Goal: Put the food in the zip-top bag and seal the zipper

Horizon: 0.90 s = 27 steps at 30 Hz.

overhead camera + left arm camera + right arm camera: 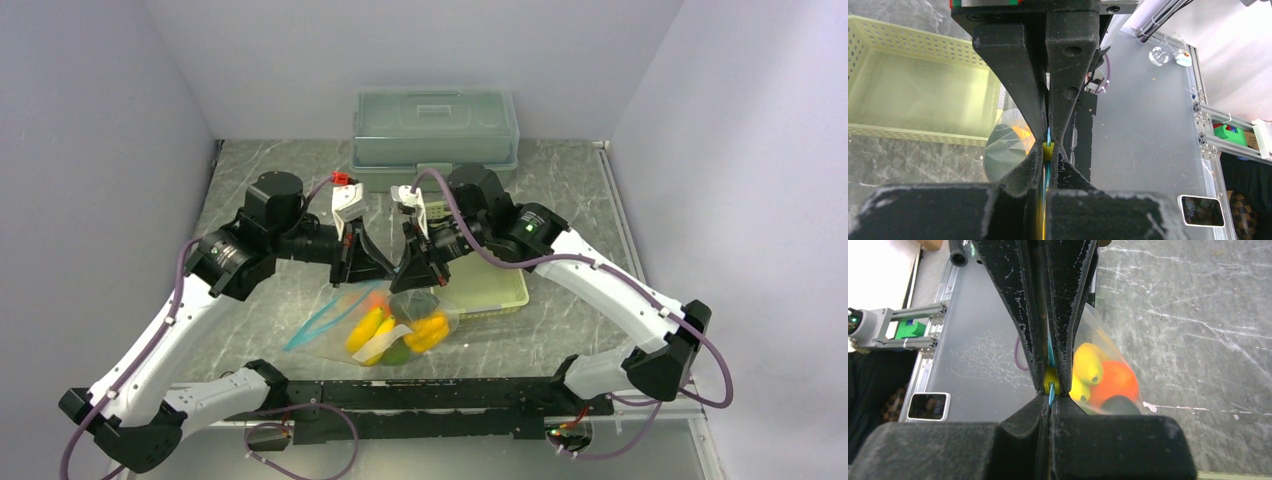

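So the zip-top bag is held up by the claws right at the near-left corner of the pale green basket, and the food is inside it: bananas, a yellow pepper, an orange ball, the dark avocado and a light green fruit. Both claws meet just above the bag, beside the basket's left wall. The left claw is clenched on the teal zipper, and the right claw is clamped on that same strip, tips nearly touching. The lidded green box sits behind the basket, by the far wall.
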Available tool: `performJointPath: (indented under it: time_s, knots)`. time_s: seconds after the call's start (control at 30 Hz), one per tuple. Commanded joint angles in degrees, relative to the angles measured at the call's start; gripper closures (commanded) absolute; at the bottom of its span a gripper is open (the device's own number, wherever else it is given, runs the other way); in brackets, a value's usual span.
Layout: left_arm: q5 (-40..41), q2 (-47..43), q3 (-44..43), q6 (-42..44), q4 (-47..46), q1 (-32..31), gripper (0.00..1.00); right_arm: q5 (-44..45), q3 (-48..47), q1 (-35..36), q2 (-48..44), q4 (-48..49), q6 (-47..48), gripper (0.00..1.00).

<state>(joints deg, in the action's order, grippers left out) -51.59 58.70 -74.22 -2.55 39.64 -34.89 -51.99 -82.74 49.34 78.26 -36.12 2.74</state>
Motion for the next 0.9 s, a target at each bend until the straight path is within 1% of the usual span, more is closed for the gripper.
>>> performJointPath:
  time_s: [0.0,0.1,0.27,0.33,0.5,0.77,0.87]
  knots:
    - [-3.12,-1.13,-0.03,1.36,0.86,-0.09,1.00,2.99,-0.68,-0.78,-4.63,7.03,-1.50,1.00]
    - [-2.83,-1.45,0.37,1.73,1.53,-0.09,1.00,3.82,-0.37,-2.17,-6.08,8.02,-2.33,1.00]
    - [-2.48,-1.53,-0.28,1.85,3.05,-0.09,1.00,4.09,-1.79,-3.24,-6.80,5.87,-1.76,1.00]
    - [-2.13,-1.48,-0.69,3.93,3.70,-0.08,1.00,4.39,-2.13,-3.44,-6.97,5.14,-1.53,1.00]
    - [-2.17,-1.44,-1.02,4.63,4.54,-0.09,1.00,6.23,-2.49,-4.22,-7.64,3.71,-1.58,1.00]
    - [0.66,-2.08,-1.48,5.75,7.28,-0.04,1.00,9.27,-4.01,-4.96,-9.10,1.76,-2.48,1.00]
    - [2.45,-2.00,-3.00,6.40,9.70,-0.09,1.00,10.14,-5.10,-5.15,-9.16,0.40,-2.57,1.00]
